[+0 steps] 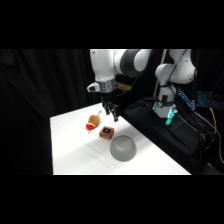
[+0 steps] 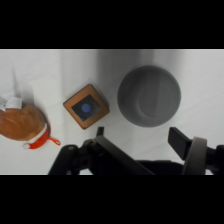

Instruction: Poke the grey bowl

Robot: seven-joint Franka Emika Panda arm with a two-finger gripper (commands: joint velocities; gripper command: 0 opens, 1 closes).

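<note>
The grey bowl (image 1: 123, 148) lies dome-up near the table's front, and in the wrist view the grey bowl (image 2: 149, 96) fills the upper right. My gripper (image 1: 111, 114) hangs above the table behind the objects, well apart from the bowl. It is open with nothing between its fingers. In the wrist view the gripper (image 2: 140, 136) shows one fingertip (image 2: 179, 139) below the bowl and the other beside the block. A small brown block with a blue mark (image 1: 106, 132) (image 2: 86, 106) sits between the bowl and an orange-red and tan toy (image 1: 92, 122) (image 2: 22, 122).
A black bag (image 1: 165, 131) lies along the white table's (image 1: 70, 150) right edge, with a green light (image 1: 170, 118) above it by the arm's base (image 1: 175, 75). Black curtains hang behind.
</note>
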